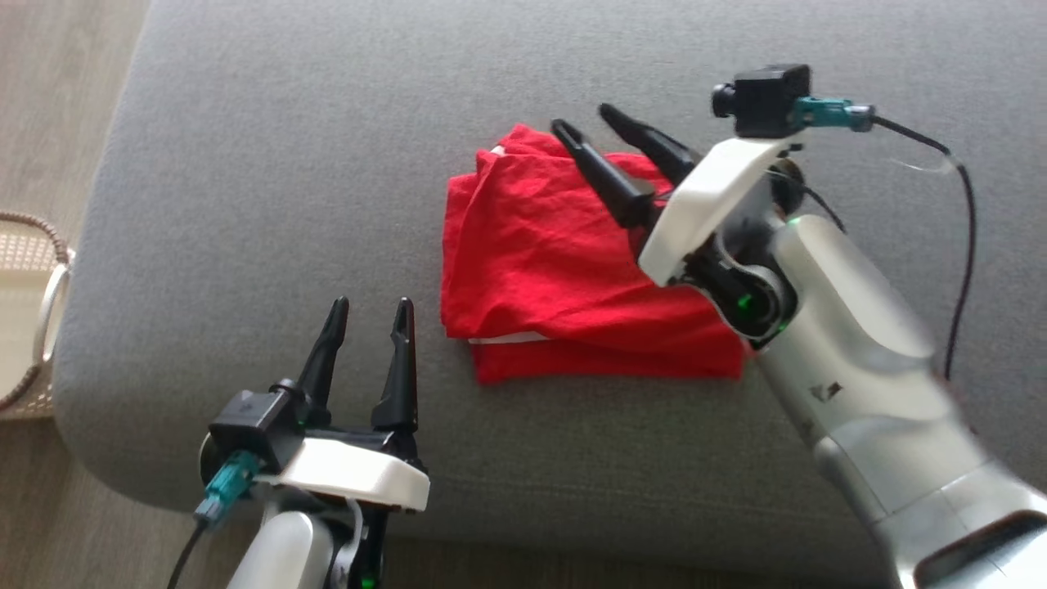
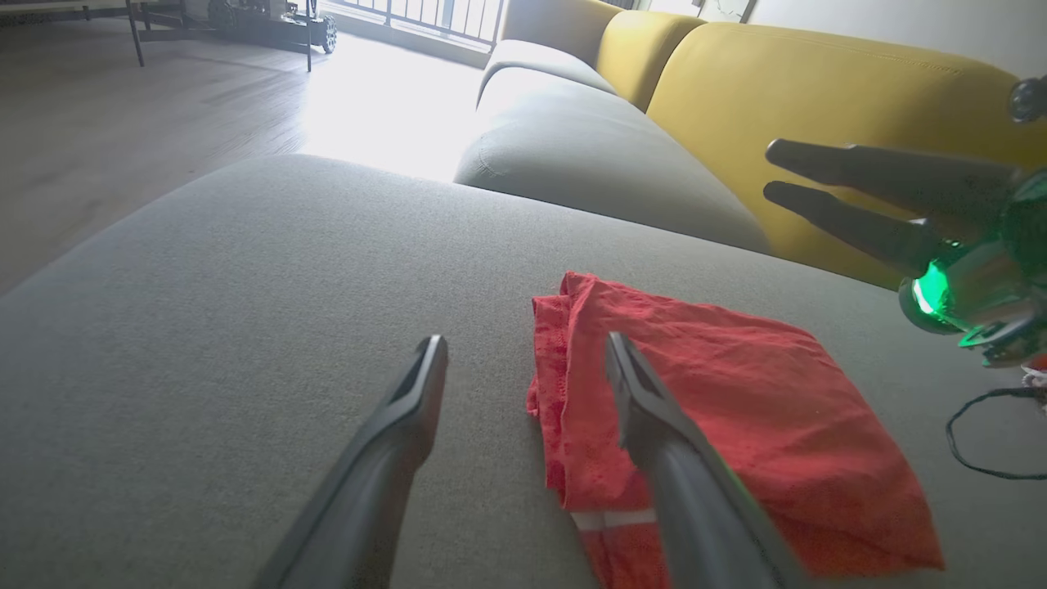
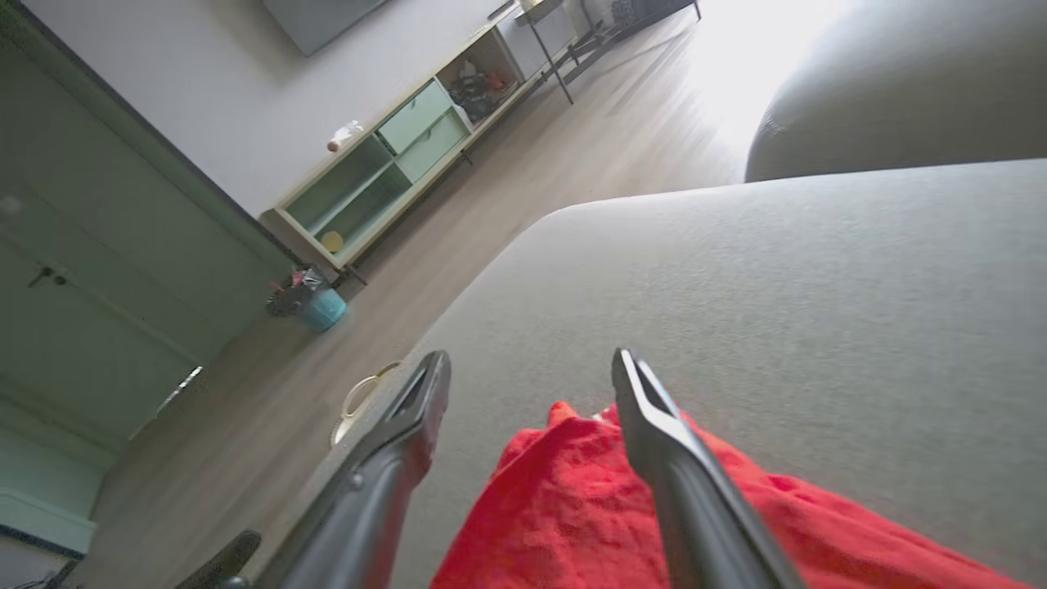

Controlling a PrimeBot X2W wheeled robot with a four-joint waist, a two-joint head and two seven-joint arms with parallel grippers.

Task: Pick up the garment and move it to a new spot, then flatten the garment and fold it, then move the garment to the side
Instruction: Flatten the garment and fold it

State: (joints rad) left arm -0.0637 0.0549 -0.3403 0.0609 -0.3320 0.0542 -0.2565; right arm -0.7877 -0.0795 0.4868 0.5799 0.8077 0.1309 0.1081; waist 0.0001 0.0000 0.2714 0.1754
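The garment point(image 1: 556, 262) is a red cloth folded into a rough square, with a thin white stripe along its near edge, lying on the grey cushion point(image 1: 286, 164). My right gripper point(image 1: 586, 120) hovers over its far right corner, open, nothing between its fingers. In the right wrist view the garment point(image 3: 572, 507) lies under the spread right gripper point(image 3: 532, 364). My left gripper point(image 1: 370, 309) stands open near the cushion's front edge, left of the garment and apart from it. From the left wrist view the garment point(image 2: 736, 409) sits just right of the left gripper point(image 2: 523, 348).
The grey cushion's front edge and rounded left corner border a wooden floor point(image 1: 57, 82). A woven basket point(image 1: 24, 311) stands on the floor at the left. Yellow sofa backs point(image 2: 818, 106) rise behind the cushions. A dark cable point(image 1: 965, 245) trails from the right wrist camera.
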